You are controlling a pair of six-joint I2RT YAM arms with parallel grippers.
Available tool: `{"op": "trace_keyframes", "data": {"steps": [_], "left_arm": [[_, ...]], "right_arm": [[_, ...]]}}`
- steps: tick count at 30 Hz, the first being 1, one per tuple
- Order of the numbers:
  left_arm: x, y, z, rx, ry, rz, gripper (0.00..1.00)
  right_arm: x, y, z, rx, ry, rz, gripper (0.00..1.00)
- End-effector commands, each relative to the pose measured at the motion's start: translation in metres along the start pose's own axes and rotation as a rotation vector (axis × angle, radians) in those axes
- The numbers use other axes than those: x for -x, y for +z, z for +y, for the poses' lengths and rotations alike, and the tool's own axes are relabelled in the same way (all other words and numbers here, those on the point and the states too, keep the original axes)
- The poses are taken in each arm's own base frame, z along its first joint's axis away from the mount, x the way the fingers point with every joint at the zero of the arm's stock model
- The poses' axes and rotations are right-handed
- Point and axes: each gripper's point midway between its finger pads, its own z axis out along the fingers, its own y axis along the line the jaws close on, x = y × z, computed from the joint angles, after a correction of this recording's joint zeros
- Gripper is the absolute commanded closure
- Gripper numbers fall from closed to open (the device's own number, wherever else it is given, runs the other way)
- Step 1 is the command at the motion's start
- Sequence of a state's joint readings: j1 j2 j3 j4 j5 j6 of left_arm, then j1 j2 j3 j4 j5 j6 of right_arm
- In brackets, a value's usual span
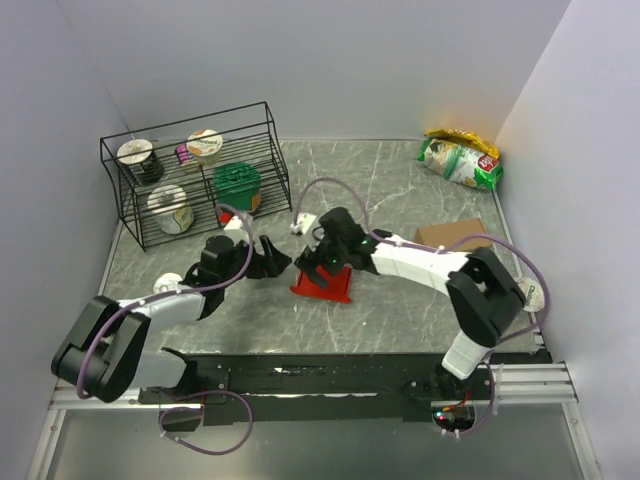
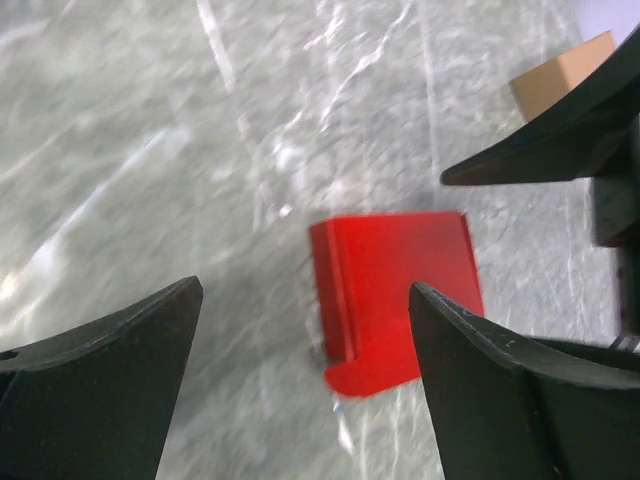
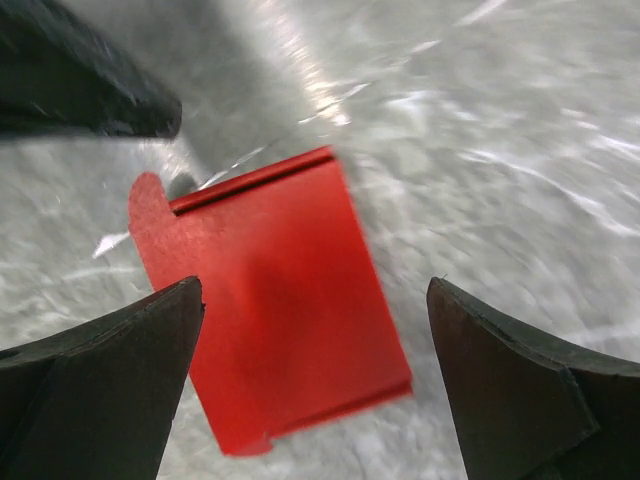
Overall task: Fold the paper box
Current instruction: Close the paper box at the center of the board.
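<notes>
The paper box is a bright red folded card lying flat on the grey marbled table between the two arms. In the left wrist view the paper box shows a rounded tab at its near corner, beyond my open left gripper. My left gripper hovers just left of the box, holding nothing. My right gripper stands over the box's far edge. In the right wrist view the paper box lies below my right gripper, whose jaws are wide apart and empty.
A black wire rack with cups and a green tub stands at the back left. A plain brown cardboard box sits to the right, also seen as the brown box. A snack bag lies at the back right corner.
</notes>
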State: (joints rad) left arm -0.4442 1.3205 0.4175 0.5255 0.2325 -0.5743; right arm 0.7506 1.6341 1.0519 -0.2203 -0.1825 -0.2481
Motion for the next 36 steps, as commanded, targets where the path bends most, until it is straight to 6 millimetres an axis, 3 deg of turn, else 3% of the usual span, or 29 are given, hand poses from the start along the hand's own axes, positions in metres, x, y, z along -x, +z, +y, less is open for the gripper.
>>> {"op": "trace_keyframes", "data": {"steps": [1, 15, 23, 29, 31, 32, 36], "left_arm": [[-0.009, -0.016, 0.009, -0.001, -0.056, 0.023, 0.09], [-0.02, -0.023, 0.004, -0.053, -0.02, 0.073, 0.08], [-0.025, -0.016, 0.001, -0.115, 0.036, 0.08, 0.17], [-0.03, 0.0, 0.006, -0.122, 0.005, 0.091, 0.21], [-0.028, 0.002, 0.006, -0.125, -0.002, 0.076, 0.21], [-0.028, 0.003, 0.007, -0.119, -0.011, 0.072, 0.21], [-0.025, 0.004, 0.009, -0.118, 0.0, 0.044, 0.2]], "right_arm": [[-0.011, 0.015, 0.013, 0.048, -0.138, 0.081, 0.0], [-0.024, 0.041, 0.006, 0.018, -0.264, 0.17, 0.0], [-0.026, 0.048, -0.003, -0.024, -0.249, 0.218, 0.02], [-0.03, 0.05, -0.023, -0.168, -0.208, 0.254, 0.12], [-0.027, 0.049, -0.025, -0.193, -0.207, 0.233, 0.21], [-0.027, 0.049, -0.026, -0.203, -0.208, 0.227, 0.3], [-0.023, 0.046, -0.031, -0.257, -0.217, 0.207, 0.4]]}}
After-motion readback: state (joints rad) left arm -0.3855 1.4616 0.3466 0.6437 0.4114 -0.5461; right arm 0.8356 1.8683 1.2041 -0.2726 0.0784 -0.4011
